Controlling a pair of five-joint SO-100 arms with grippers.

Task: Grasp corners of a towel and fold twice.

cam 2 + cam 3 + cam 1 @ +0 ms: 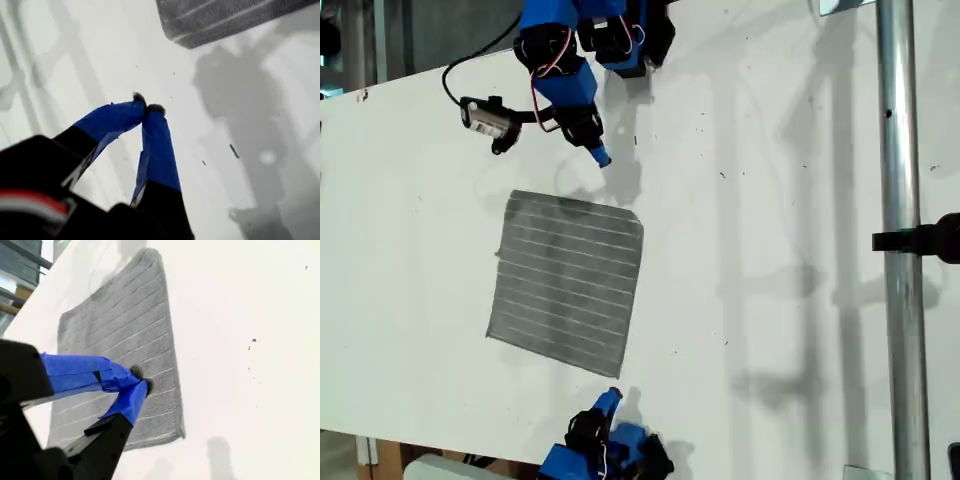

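The towel (568, 282) is a grey cloth with thin pale stripes, lying flat on the white table (780, 200). My first gripper (603, 158) is shut and empty. It hovers just beyond the towel's edge near the exterior view's top, and one towel corner (184, 41) shows ahead of it. My second gripper (612, 397) is also shut and empty, by the towel's corner (616, 373) near the exterior view's bottom. Seen from the second wrist, my second gripper (140, 381) lines up over the towel (120, 330), close to that corner (179, 432).
A metal pole (900, 200) with a black clamp (920, 242) stands at the exterior view's right. The first arm's wrist camera (488, 118) and cable jut out toward the exterior view's left. Faint shadows lie on the table to the towel's right in the exterior view.
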